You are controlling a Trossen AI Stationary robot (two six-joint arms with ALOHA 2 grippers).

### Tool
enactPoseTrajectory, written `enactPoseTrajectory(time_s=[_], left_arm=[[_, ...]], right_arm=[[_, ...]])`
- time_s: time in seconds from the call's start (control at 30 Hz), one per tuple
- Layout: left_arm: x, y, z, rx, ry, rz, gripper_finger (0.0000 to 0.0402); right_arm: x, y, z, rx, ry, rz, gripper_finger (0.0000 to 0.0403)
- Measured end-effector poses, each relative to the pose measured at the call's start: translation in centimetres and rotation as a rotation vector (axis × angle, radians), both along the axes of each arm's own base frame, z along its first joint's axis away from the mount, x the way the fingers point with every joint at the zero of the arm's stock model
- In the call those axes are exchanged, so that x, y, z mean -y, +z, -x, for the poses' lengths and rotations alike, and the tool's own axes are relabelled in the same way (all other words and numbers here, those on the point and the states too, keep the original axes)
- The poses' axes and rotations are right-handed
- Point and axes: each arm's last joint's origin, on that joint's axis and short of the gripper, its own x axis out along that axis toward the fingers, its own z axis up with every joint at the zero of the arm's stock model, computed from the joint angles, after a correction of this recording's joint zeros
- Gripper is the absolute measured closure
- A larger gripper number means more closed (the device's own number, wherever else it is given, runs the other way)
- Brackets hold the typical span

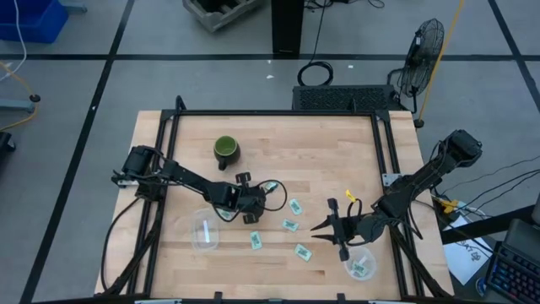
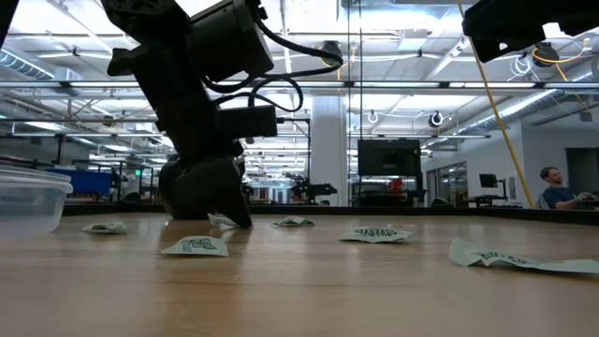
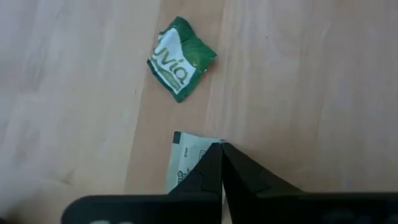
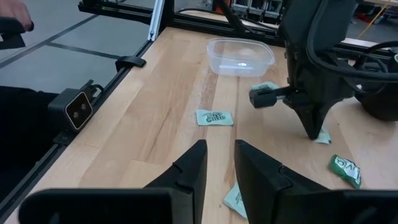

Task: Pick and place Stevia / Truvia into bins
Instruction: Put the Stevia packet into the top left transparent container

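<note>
Several pale green and white Truvia packets lie flat on the wooden table: (image 1: pixel 295 205), (image 1: pixel 289 225), (image 1: pixel 256 240), (image 1: pixel 302 251). My left gripper (image 1: pixel 252 213) points down near the table's middle, shut on another packet (image 3: pixel 185 163). A crumpled green packet (image 3: pixel 180 59) lies just beyond it. One clear tub (image 1: pixel 205 230) stands left of the packets. A second tub (image 1: pixel 361 266) near the near right holds a packet. My right gripper (image 1: pixel 324 228) hovers open beside that tub, its fingers (image 4: pixel 193 163) pointing at the packets and touching nothing. My left gripper comes from above, pointing down, its two fingertips (image 3: pixel 214 155) closed together on the far edge of a white and green packet (image 3: pixel 186 142). The packet lies flat on the table and most of it is hidden under the fingers.
A dark green mug (image 1: pixel 225 150) stands toward the far side of the table. Black frame rails (image 1: pixel 381 152) run along the table's edges. Bare wood lies between the mug and the right rail. A person (image 2: pixel 554 187) sits in the room beyond the table.
</note>
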Motion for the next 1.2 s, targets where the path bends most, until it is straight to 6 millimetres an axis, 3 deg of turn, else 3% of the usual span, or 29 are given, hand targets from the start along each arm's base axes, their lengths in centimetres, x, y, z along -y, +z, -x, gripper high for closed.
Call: enactPoseTrajectory(time_s=[0.23,0.47,0.63,0.8,1.0,1.2], left_arm=[[0.2,1.1,0.4,0.020,-0.004,-0.024,0.0396],[1.8,5.2,2.1,0.107,0.016,0.027,0.0396],[3.9,8.8,3.8,0.236,0.018,0.106,0.0397],[7.1,11.0,6.1,0.305,-0.046,0.226,0.0398],[10.6,12.0,9.7,0.293,-0.045,0.332,0.0398],[12.1,11.3,13.6,0.160,0.105,0.343,0.0399]], right_arm=[[0.0,0.0,0.0,0.004,0.000,-0.003,0.0328],[0.0,0.0,0.0,0.004,-0.001,-0.002,0.0328],[0.0,0.0,0.0,0.005,-0.001,-0.003,0.0328],[0.0,0.1,0.0,0.011,-0.001,-0.008,0.0328],[0.0,0.2,-0.1,0.016,-0.001,-0.012,0.0328],[-0.1,0.2,-0.1,0.024,0.000,-0.013,0.0328]])
